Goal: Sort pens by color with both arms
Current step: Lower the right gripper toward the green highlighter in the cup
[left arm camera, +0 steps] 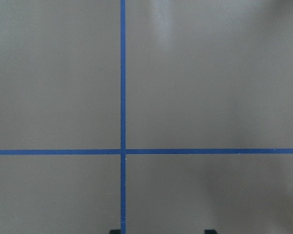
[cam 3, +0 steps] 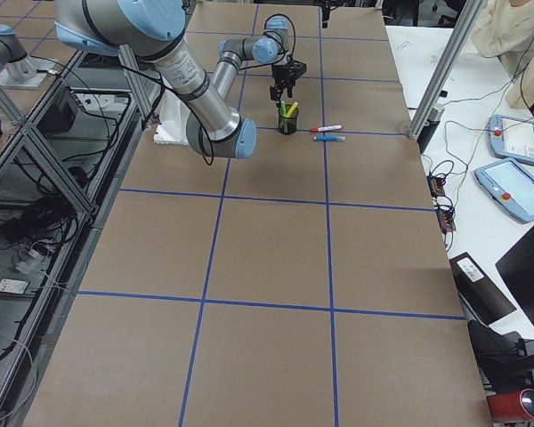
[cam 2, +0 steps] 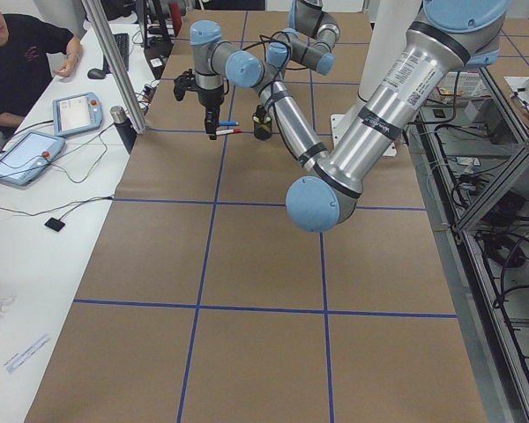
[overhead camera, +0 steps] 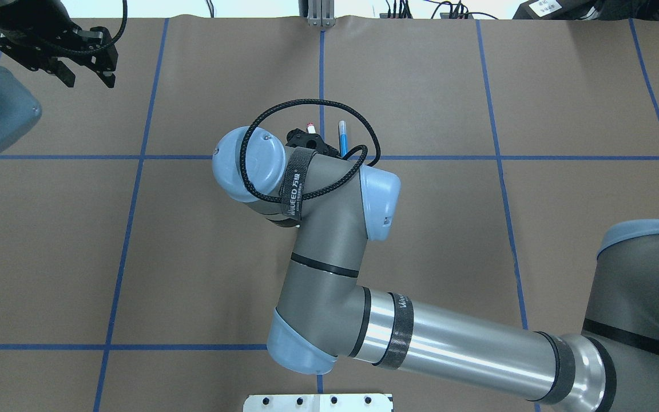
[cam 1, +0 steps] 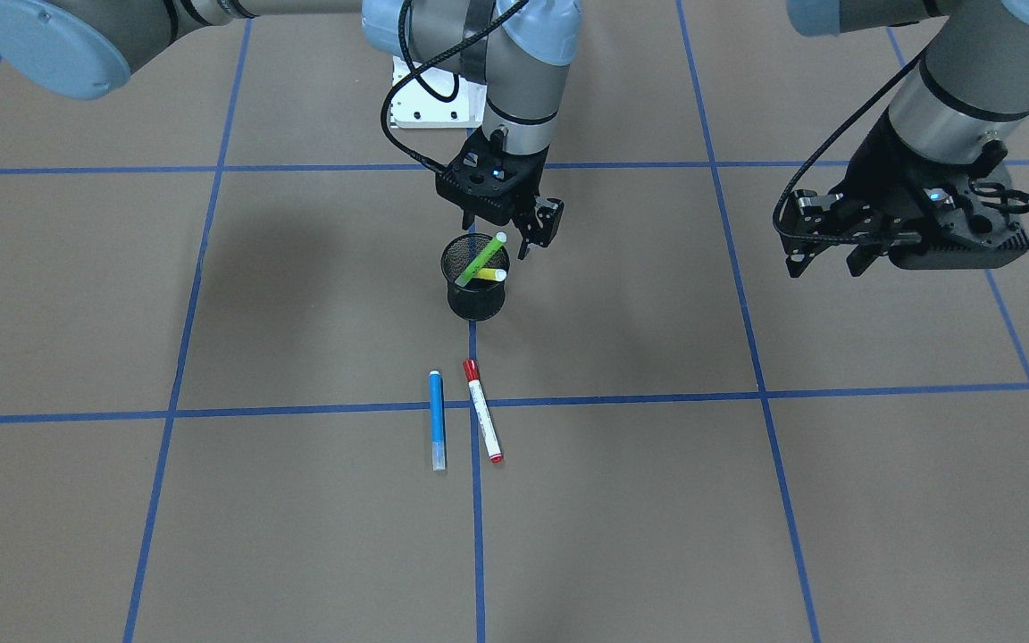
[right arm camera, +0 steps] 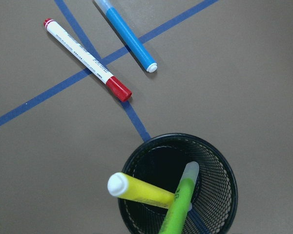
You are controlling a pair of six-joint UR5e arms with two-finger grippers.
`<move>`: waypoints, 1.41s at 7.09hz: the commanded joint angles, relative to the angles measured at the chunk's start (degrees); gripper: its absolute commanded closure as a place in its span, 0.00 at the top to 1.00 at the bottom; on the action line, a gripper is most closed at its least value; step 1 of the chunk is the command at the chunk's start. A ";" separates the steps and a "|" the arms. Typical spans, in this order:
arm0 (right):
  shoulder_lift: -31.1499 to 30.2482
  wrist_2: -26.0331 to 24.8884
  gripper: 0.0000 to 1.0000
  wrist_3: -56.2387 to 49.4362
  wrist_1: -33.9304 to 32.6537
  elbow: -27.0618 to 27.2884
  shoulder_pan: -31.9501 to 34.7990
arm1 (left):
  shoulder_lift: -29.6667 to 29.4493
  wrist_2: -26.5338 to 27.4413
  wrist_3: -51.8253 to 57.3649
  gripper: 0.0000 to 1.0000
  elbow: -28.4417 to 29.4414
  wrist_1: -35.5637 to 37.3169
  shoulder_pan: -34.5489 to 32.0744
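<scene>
A black mesh cup (cam 1: 476, 302) stands at mid-table and holds the bright green pen (cam 1: 481, 259) and the yellow pen (cam 1: 489, 276), both leaning. The blue pen (cam 1: 436, 418) and the white pen with a red cap (cam 1: 482, 409) lie side by side on the table in front of the cup. My right gripper (cam 1: 539, 234) hovers just above the cup's rim, jaws apart and empty. Its wrist view looks down on the green pen (right arm camera: 178, 204), the yellow pen (right arm camera: 141, 191), the blue pen (right arm camera: 128, 36) and the red-capped pen (right arm camera: 85, 58). My left gripper (cam 1: 832, 261) is open and empty, high off to the side.
Blue tape lines (cam 1: 479, 536) grid the brown table. The white base plate (overhead camera: 318, 402) sits at the robot's edge. In the exterior left view an operator (cam 2: 22, 53) and two tablets (cam 2: 75, 110) are beside the table, behind a metal post (cam 2: 115, 66).
</scene>
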 commanded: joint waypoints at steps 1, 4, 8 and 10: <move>-0.45 0.03 0.79 -0.04 -0.85 -0.33 -0.05 | 0.13 0.00 0.00 0.65 0.00 -0.03 0.09; 0.16 0.55 0.77 -0.04 -2.26 -0.25 -0.14 | 0.13 0.00 0.00 0.65 -0.09 -0.03 0.00; -0.27 1.08 0.71 0.04 -2.70 -0.16 -0.14 | 0.13 0.00 0.00 0.65 -0.35 0.14 0.00; -0.01 1.08 0.63 0.13 -3.74 0.36 -0.14 | 0.13 0.00 0.00 0.65 -0.35 0.23 0.09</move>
